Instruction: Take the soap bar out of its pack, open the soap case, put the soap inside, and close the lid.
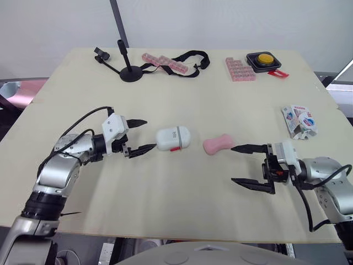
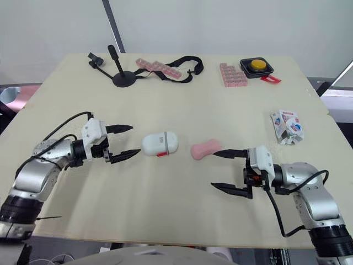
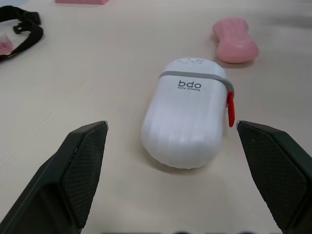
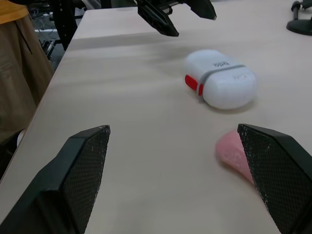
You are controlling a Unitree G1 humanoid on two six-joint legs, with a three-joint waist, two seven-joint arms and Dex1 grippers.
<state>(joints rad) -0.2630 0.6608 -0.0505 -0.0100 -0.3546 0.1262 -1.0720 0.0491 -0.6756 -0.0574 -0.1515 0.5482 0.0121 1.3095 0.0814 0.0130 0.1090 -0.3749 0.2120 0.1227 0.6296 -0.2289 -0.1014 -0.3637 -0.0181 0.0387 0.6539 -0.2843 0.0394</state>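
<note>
Soap bar (image 1: 217, 144), pink, waisted, unwrapped

Lab w/ button box (image 1: 266, 59), clip stand (image 1: 130, 73)

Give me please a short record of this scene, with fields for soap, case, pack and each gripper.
soap case: white, lid closed, red clasp
soap bar: pink, unwrapped, lying on the table to the right of the soap case
pack: opened, crumpled, at the table's right side
left gripper: open, empty, facing the soap case
right gripper: open, empty, beside the soap bar
</note>
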